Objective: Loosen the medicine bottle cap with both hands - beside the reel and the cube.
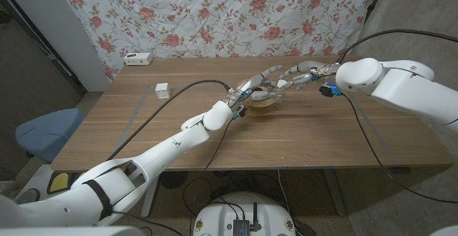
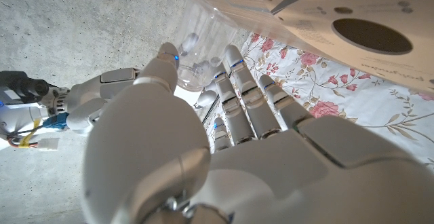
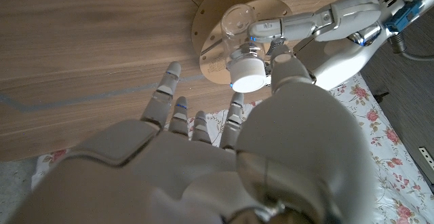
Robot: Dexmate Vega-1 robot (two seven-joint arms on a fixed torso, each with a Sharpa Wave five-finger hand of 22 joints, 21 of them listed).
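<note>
Gripping the bottle [image 3: 237, 27] over the reel [image 1: 263, 106], left hand [image 1: 252, 87] steadies while right hand [image 1: 304, 75] reaches for the still-seated cap [image 3: 247, 72]

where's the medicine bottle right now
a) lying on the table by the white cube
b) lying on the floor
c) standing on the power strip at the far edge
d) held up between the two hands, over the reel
d: the clear medicine bottle with its white cap sits between the fingers of the left hand and the right hand, just above the wooden reel.
</note>
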